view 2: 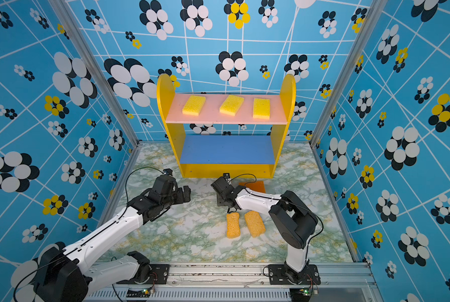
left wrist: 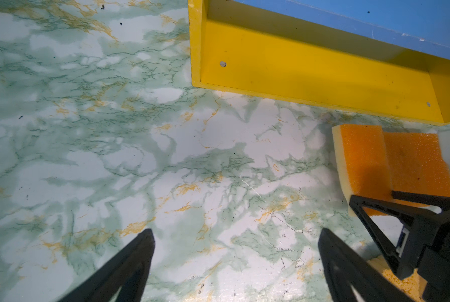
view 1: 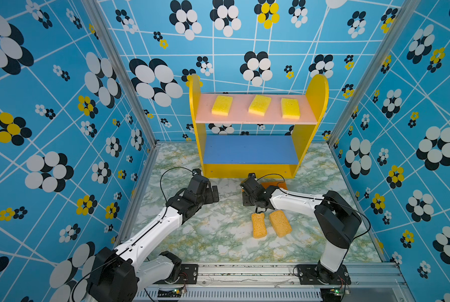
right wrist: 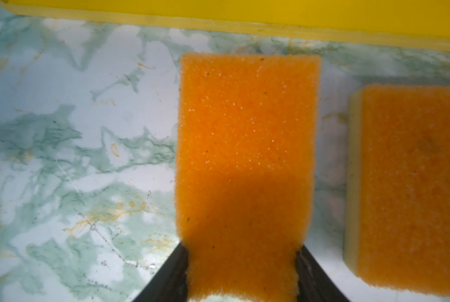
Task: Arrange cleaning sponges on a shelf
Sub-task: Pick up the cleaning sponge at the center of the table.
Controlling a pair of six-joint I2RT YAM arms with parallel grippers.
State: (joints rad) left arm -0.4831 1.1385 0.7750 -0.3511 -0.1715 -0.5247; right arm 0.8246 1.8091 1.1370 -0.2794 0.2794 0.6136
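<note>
Shelf: the shelf [view 1: 255,167] stood at the back of the marbled counter [view 1: 218,235], its pink upper board above the blue lower board [view 1: 250,149].
Yellow sponges: three yellow sponges lay in a row on the pink board, apart from one another: one toward the left arm's side [view 1: 221,105], one in the middle [view 1: 259,105], one toward the right arm's side [view 1: 290,108].
Blue board: no sponge on it in either top view.
Right gripper: the right gripper [right wrist: 241,264] was pinching the near end of an orange sponge [right wrist: 247,146]; the foam was squeezed narrow between the black fingers [right wrist: 171,272].
Held sponge, place: just in front of the shelf's yellow base front, short of touching it.
Second orange sponge: an orange sponge with a pale underside [right wrist: 412,183] lay on the counter just beside the held one, with a gap between them.
Tan sponges: two porous tan blocks [view 1: 258,225] [view 1: 280,223] lay side by side on the counter near the right arm.
Left gripper: the left gripper [left wrist: 235,238] hung over bare counter with its jaws spread wide, holding nothing.
</note>
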